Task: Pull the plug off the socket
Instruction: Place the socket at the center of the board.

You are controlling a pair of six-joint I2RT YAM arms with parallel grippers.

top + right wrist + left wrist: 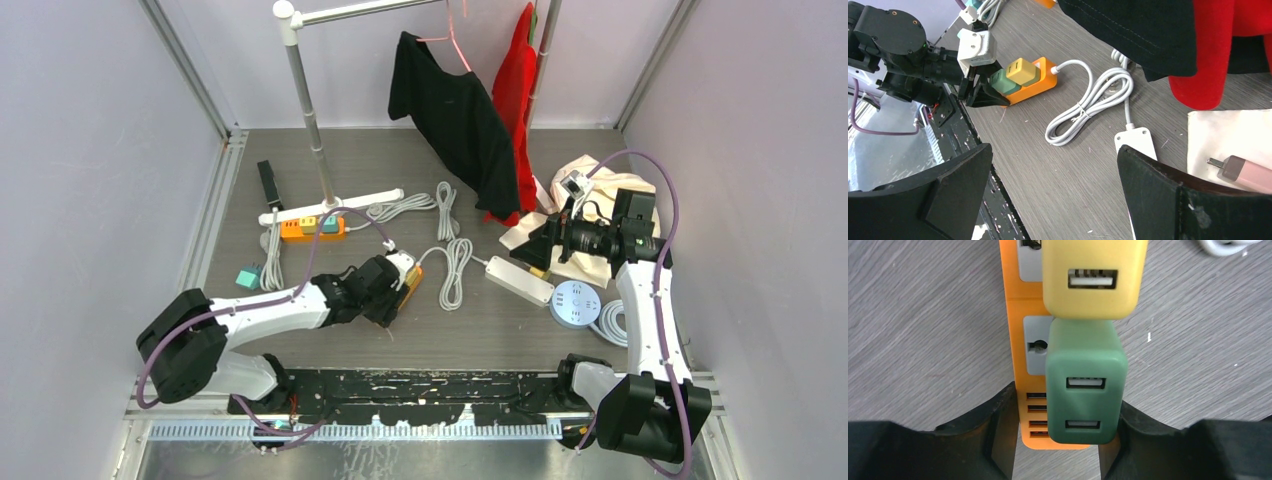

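Note:
An orange socket strip lies flat on the table. A green plug stands in it near its end, with a yellow plug right beside it. My left gripper is shut on the strip's end. Its fingers press the strip's two sides, and the green plug rises between them. My right gripper hangs open over the table to the right, holding nothing.
A coiled white cable and a white power strip lie between the arms. A round white hub, a cloth and a pink charger sit right. A second orange strip, the rack pole and hanging shirts stand behind.

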